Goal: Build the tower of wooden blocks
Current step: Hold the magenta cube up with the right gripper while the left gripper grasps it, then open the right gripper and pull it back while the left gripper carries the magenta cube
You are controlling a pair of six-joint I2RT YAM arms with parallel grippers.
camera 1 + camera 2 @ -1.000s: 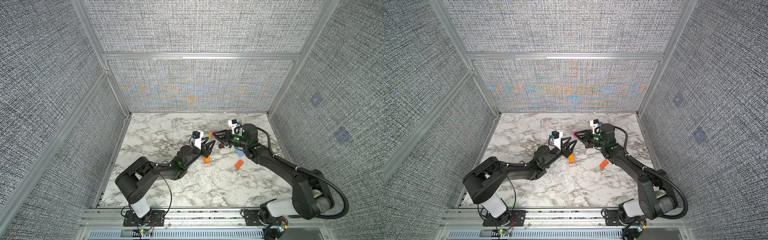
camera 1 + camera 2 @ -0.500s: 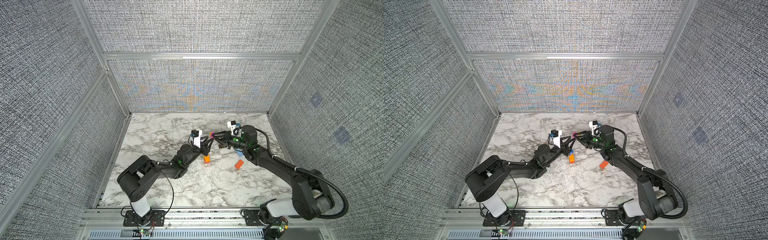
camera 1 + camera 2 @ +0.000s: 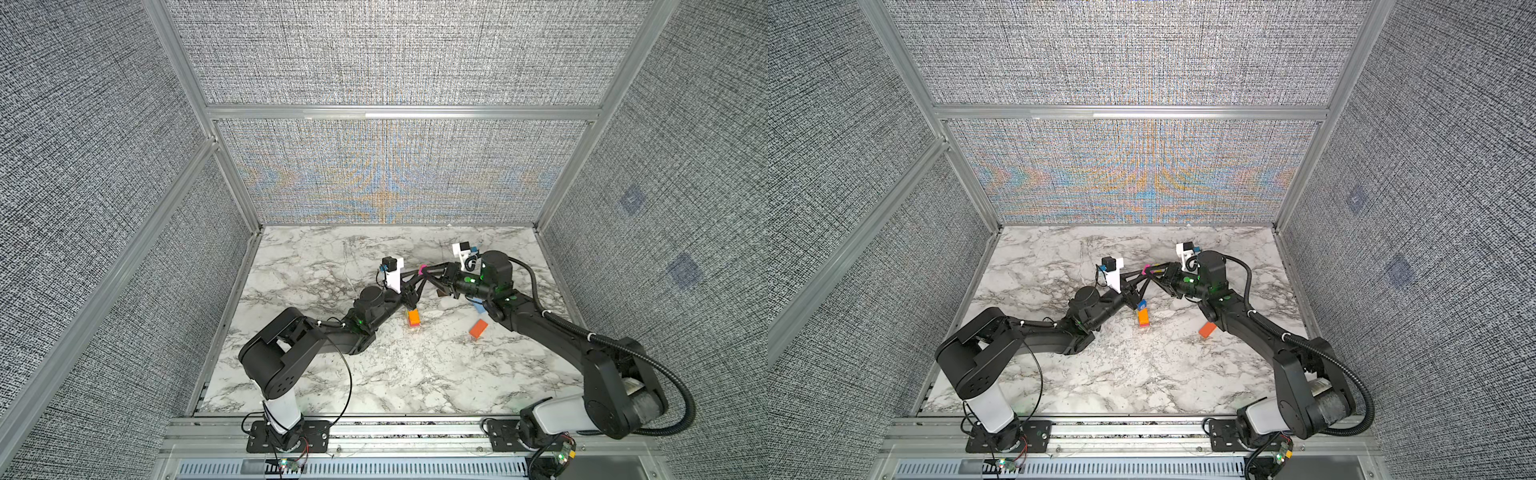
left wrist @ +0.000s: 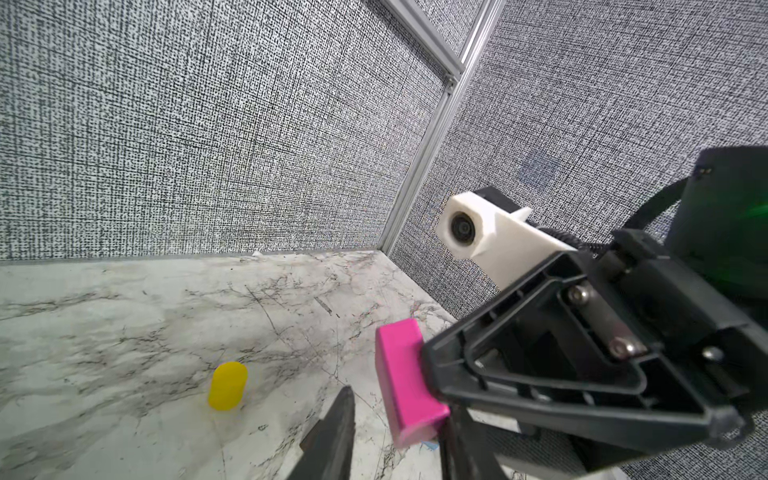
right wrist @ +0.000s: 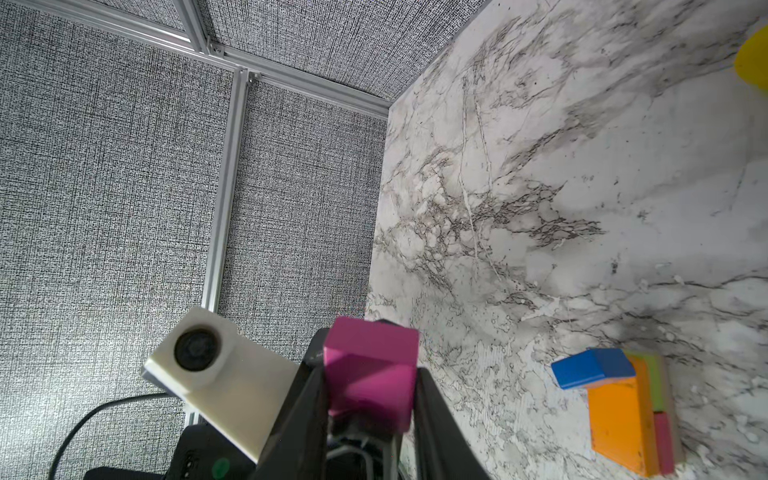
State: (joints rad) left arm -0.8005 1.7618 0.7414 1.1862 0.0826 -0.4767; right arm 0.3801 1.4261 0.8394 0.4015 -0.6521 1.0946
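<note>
Meeting tip to tip above the marble table [image 3: 374, 374], the two claws have one magenta cube [image 3: 422, 269] between them. The right claw [image 5: 370, 399] is clamped on it: in the right wrist view both black fingers press flat against opposite faces of the cube, which sticks out past the fingertips. The left claw [image 4: 397, 415] reaches in from the opposite side with its jaws narrow, set only a little wider than the cube. In the left wrist view a sliver of marble shows between one finger [image 4: 336, 428] and the cube's near face. Whether the other finger touches the cube I cannot tell. The cube is held clear of the table. The tower [image 3: 413, 318] stands below the claws and a little back from their tips toward the arm bases, close under the left claw's wrist. It is a short stack with a blue cube [image 5: 594, 368] turned askew on top and an orange brick [image 5: 619, 424] under it, plus a green block [image 5: 656, 380] and a pink block [image 5: 665, 440]. A yellow cylinder [image 4: 227, 386] stands upright on the marble out ahead of the left claw, well apart from its fingers. A second orange brick [image 3: 478, 328] lies loose behind the right claw, just beside that arm's forearm.
</note>
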